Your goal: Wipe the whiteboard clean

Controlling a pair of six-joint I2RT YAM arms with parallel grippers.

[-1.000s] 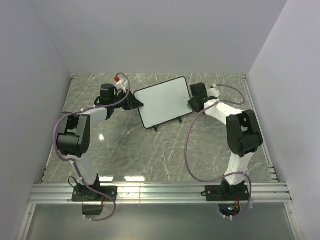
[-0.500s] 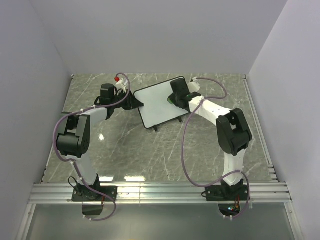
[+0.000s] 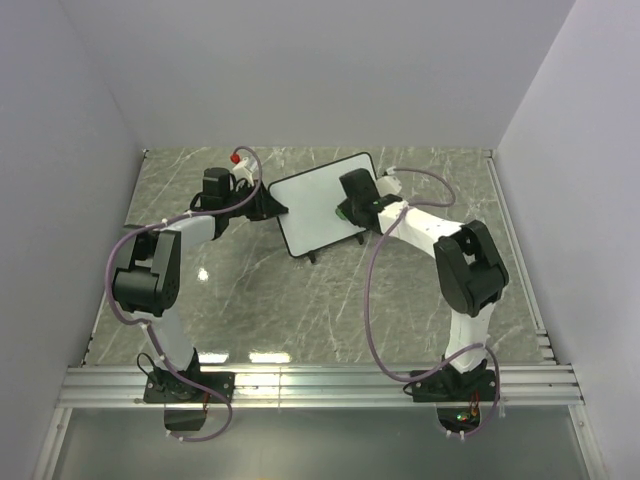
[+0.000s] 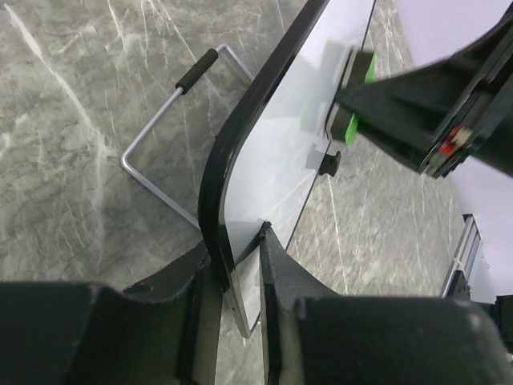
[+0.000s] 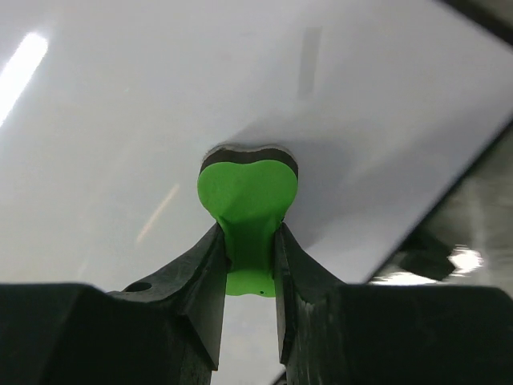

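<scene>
Propped at a tilt on its wire stand (image 4: pixel 160 128), the whiteboard (image 3: pixel 322 203) sits toward the far middle of the grey marbled tabletop (image 3: pixel 300 300), with one arm at each of its short ends. Its face is glossy, smooth white and throws back soft reflections. A thin black frame (image 4: pixel 240 136) with rounded corners rims it. No writing can be made out from above, and a faint grey streak above the wiping spot may be ink or glare; I cannot tell which. At the board's left edge the left tool (image 4: pixel 240 249) is closed narrowly over the frame, one finger on each face, pinning it. On the board's right half the right tool (image 5: pixel 247 241) grips a small green eraser (image 5: pixel 247 200), a moulded plastic block with a dark felt-like pad, which appears pressed flat to the surface. The step in hand looks to be the wiping stroke. To do it well, hold the pad square to the tilted face with light, even pressure, and sweep in overlapping passes across the board. The left clamp should stay firm, since the light board on a thin wire prop would likely slide or tip back under a hard push.
</scene>
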